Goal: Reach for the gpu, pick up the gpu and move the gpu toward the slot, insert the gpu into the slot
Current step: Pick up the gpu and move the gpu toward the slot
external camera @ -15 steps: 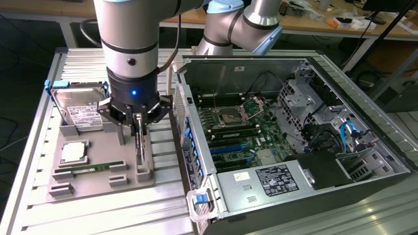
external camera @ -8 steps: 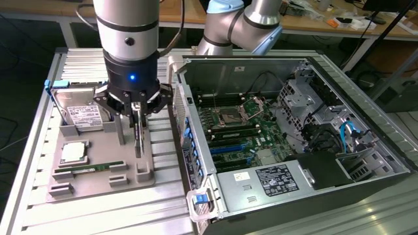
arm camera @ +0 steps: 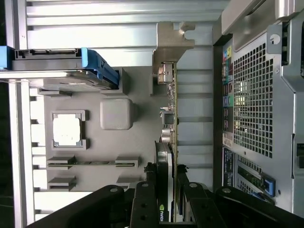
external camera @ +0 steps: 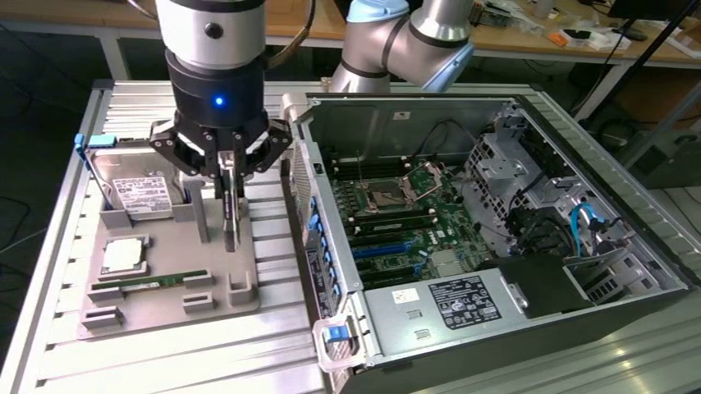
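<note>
We see the gpu (arm camera: 170, 124) edge-on between our gripper's (arm camera: 166, 183) fingers, which clamp both its faces. It is a thin green card with a black Nvidia-marked cooler and a silver bracket. It stands upright over the grey fixture tray (external camera: 164, 304), beside the open computer case (external camera: 438, 105).

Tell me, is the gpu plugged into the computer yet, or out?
Out. The gripper holds the gpu on edge at the grey tray, outside the open computer case.

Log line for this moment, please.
gripper: fingers shut on gpu | gpu: on edge, over grey tray | slot: empty | stage: gpu not yet at slot
</note>
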`<state>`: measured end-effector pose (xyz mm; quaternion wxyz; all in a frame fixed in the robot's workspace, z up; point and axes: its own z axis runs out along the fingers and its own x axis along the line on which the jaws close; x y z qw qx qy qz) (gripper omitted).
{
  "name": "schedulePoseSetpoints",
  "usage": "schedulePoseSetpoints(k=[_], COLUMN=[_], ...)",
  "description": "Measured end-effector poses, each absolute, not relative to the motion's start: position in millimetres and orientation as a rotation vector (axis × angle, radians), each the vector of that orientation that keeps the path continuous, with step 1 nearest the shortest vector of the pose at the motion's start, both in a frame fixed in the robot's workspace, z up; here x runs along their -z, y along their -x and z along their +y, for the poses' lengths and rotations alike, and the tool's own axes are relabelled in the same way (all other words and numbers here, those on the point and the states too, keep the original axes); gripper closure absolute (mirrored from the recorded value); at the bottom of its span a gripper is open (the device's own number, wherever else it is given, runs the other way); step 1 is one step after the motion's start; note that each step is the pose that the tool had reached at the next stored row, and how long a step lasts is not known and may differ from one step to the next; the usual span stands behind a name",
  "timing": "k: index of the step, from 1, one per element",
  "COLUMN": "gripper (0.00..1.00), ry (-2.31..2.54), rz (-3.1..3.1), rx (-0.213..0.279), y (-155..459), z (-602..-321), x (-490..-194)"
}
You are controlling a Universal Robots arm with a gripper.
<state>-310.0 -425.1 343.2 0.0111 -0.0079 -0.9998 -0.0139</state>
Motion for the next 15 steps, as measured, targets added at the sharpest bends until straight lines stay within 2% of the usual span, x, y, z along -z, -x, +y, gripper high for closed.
schedulePoseSetpoints(k=[15], gripper=[0.73], ry=[0.025], rz=[-3.119], rx=[0.044], y=[310], z=[-425], x=[-406])
